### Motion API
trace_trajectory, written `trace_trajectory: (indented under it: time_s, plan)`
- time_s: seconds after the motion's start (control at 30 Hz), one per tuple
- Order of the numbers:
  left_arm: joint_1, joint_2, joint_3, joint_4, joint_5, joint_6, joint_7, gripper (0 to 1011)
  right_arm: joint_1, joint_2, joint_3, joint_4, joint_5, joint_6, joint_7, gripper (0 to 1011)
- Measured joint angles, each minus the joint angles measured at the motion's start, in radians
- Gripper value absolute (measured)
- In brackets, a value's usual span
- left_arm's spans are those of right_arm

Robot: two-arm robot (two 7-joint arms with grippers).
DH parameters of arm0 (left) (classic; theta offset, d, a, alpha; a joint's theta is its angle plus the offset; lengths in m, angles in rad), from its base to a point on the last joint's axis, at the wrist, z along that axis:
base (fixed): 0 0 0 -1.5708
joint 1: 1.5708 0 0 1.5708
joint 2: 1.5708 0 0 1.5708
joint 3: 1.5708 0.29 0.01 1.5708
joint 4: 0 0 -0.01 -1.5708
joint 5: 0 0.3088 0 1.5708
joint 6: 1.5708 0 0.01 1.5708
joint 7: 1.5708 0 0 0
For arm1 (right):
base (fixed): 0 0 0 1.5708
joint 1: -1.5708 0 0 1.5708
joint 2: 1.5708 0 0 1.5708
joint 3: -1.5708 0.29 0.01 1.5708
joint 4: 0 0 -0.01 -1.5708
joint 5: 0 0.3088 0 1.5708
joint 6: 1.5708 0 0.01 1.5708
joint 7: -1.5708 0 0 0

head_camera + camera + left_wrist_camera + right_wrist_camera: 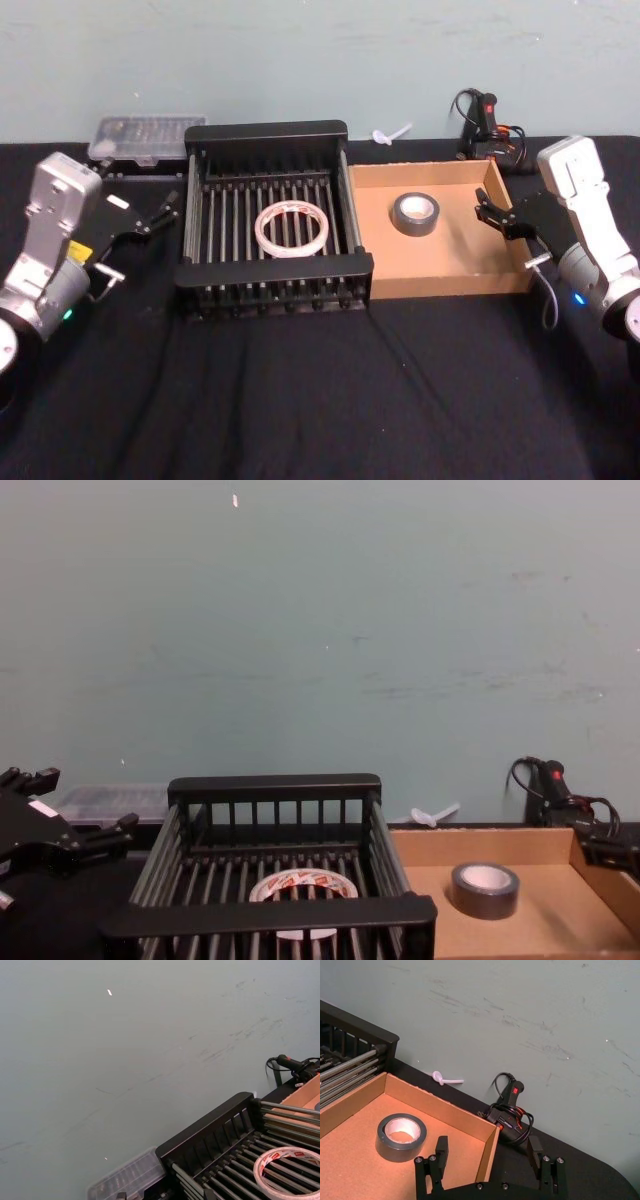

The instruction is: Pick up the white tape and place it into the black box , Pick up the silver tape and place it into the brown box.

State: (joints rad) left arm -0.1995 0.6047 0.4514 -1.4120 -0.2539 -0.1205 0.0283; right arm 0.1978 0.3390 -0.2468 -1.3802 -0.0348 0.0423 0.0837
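The white tape (291,228) lies flat on the slatted bottom of the black box (270,135), its red-printed core visible in the left wrist view (287,1170) and the chest view (303,887). The silver tape (414,214) rests on the floor of the brown box (447,282), also shown in the right wrist view (401,1136). My left gripper (162,211) hovers open and empty just left of the black box. My right gripper (488,1152) is open and empty over the brown box's right wall (488,1147), to the right of the silver tape.
A clear plastic case (145,137) sits to the left of the black box's back end. A black glue gun with coiled cord (487,125) and a small white plastic piece (392,133) lie behind the brown box. Black cloth (320,400) covers the table front.
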Motion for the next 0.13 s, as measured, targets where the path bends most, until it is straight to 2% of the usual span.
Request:
trace_trajectory:
  time_s: [0.13]
  plan:
    - [0.000, 0.000, 0.000, 0.000, 0.000, 0.000, 0.000, 1001, 0.000, 0.000, 0.000, 0.000, 0.000, 0.000, 0.000, 1002]
